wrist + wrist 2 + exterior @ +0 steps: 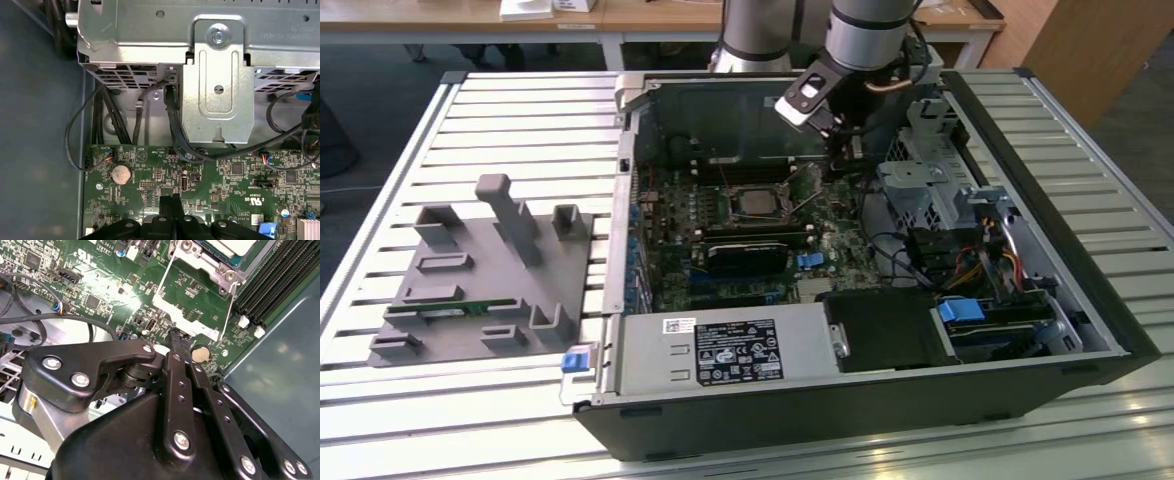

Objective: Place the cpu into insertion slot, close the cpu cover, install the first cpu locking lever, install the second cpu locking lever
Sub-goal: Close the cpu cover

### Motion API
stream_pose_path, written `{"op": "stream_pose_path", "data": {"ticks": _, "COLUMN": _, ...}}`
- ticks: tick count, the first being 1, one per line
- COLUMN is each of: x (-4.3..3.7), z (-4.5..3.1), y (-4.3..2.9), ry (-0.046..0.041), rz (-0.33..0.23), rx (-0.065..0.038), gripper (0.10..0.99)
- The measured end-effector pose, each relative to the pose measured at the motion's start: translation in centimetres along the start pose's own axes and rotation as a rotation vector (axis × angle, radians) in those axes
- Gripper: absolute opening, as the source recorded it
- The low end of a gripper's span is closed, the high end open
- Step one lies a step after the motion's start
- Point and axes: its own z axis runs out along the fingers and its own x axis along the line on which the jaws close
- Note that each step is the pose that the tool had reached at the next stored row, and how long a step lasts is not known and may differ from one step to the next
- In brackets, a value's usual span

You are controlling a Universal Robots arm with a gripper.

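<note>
Open computer case (854, 410) on a slatted table, with the arm reaching inside. The gripper (174, 338) is hovering just above the motherboard (227, 175) with its two fingers pressed together and nothing between them, the tips pointing at the near edge of the socket assembly, close to the coin cell (200, 354). The cpu (754, 203) is lying in the socket, and the cpu cover (202, 262) appears to be still open, raised up off it. A thin wire locking lever (229, 310) is running along the socket's side; whether it is latched cannot be told. The work appears to be at the cover-closing stage. Judged from this pose, the joined fingertips are serving best as a single pusher: meeting the raised cover near its free edge, swinging it steadily over and down onto the cpu, and keeping off the small board components and nearby cables.
</note>
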Motion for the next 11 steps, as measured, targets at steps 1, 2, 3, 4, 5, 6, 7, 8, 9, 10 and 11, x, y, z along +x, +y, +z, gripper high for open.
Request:
{"op": "stream_pose_path", "data": {"ticks": 1, "x": 0.00, "z": 0.00, "y": -0.02, "ry": -0.0002, "rz": 0.000, "rx": 0.000, "gripper": 0.106}}
{"op": "stream_pose_path", "data": {"ticks": 2, "x": 0.00, "z": 0.01, "y": -0.05, "ry": -0.0002, "rz": 0.000, "rx": 0.000, "gripper": 0.106}}
{"op": "stream_pose_path", "data": {"ticks": 3, "x": 0.00, "z": 0.03, "y": -0.08, "ry": 0.0000, "rz": 0.000, "rx": 0.000, "gripper": 0.106}}
{"op": "stream_pose_path", "data": {"ticks": 4, "x": 0.00, "z": 0.04, "y": -0.13, "ry": 0.0002, "rz": 0.000, "rx": 0.000, "gripper": 0.106}}
{"op": "stream_pose_path", "data": {"ticks": 5, "x": 0.00, "z": 0.05, "y": -0.20, "ry": 0.0003, "rz": 0.000, "rx": 0.000, "gripper": 0.106}}
{"op": "stream_pose_path", "data": {"ticks": 6, "x": 0.00, "z": 0.04, "y": -0.27, "ry": 0.0003, "rz": 0.000, "rx": 0.000, "gripper": 0.106}}
{"op": "stream_pose_path", "data": {"ticks": 7, "x": 0.00, "z": 0.04, "y": -0.29, "ry": 0.0002, "rz": 0.000, "rx": 0.000, "gripper": 0.106}}
{"op": "stream_pose_path", "data": {"ticks": 8, "x": 0.00, "z": 0.04, "y": -0.30, "ry": 0.0001, "rz": 0.000, "rx": 0.000, "gripper": 0.106}}
{"op": "stream_pose_path", "data": {"ticks": 9, "x": 0.00, "z": 0.04, "y": -0.31, "ry": 0.0001, "rz": 0.000, "rx": 0.000, "gripper": 0.106}}
{"op": "stream_pose_path", "data": {"ticks": 10, "x": 0.00, "z": 0.04, "y": -0.32, "ry": 0.0001, "rz": 0.000, "rx": 0.000, "gripper": 0.106}}
{"op": "stream_pose_path", "data": {"ticks": 11, "x": 0.00, "z": 0.04, "y": -0.34, "ry": 0.0001, "rz": 0.000, "rx": 0.000, "gripper": 0.106}}
